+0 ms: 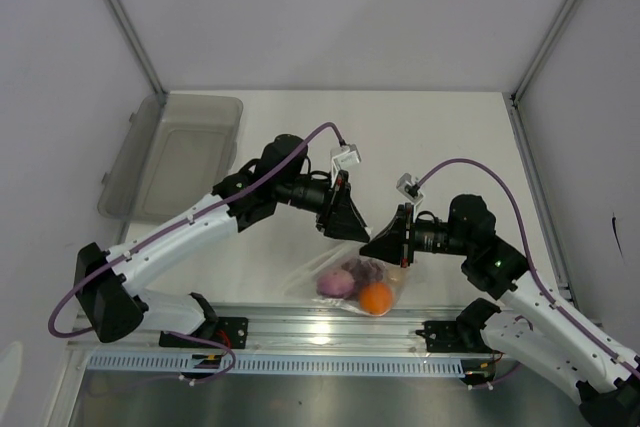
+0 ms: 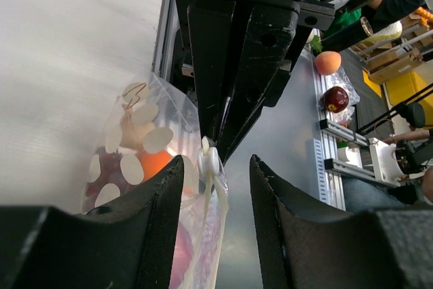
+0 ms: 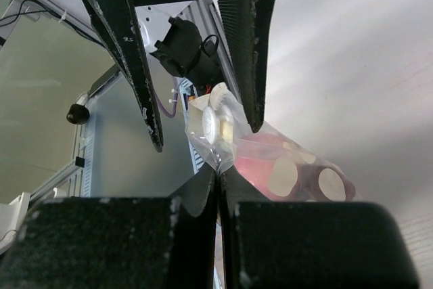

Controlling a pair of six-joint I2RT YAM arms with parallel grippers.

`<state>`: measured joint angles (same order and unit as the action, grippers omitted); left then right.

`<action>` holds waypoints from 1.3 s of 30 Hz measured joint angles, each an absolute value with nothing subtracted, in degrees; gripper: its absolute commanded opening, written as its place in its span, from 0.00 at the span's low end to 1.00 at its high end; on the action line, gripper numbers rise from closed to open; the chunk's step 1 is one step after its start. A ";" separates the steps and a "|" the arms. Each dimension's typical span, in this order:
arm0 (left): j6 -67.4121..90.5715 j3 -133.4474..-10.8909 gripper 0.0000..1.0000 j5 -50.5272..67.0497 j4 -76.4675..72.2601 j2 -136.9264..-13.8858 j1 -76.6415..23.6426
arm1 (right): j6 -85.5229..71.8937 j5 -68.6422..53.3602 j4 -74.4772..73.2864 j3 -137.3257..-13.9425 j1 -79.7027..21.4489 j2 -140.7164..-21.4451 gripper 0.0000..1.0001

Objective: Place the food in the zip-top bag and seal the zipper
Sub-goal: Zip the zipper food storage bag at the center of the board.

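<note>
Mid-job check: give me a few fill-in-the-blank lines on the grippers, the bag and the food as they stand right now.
1. The right gripper is ___ on the top edge of the zip-top bag.
2. The left gripper straddles that same edge with its jaws ___.
3. The orange lies ___ the bag.
4. The grey tub sits at the far ___ corner of the table.

Missing words: shut; open; inside; left.
</note>
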<state>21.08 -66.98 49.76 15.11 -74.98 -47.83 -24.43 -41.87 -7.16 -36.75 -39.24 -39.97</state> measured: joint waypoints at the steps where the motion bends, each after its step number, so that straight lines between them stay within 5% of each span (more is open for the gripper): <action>1: 21.56 -66.98 0.45 49.76 14.85 -75.00 -47.81 | -24.69 -41.43 -7.18 -36.75 -39.33 -39.92 0.00; 25: 25.39 -67.37 0.05 49.06 14.63 -76.86 -47.70 | -27.51 -31.73 -8.51 -36.75 -41.52 -39.18 0.00; 39: 22.48 -70.63 0.01 44.10 20.34 -77.25 -47.72 | -33.23 -18.96 -8.36 -36.75 -44.53 -37.04 0.00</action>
<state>22.48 -70.63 44.10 20.34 -77.25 -47.72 -33.23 -18.96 -8.36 -36.75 -44.53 -37.04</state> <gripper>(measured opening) 0.112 0.004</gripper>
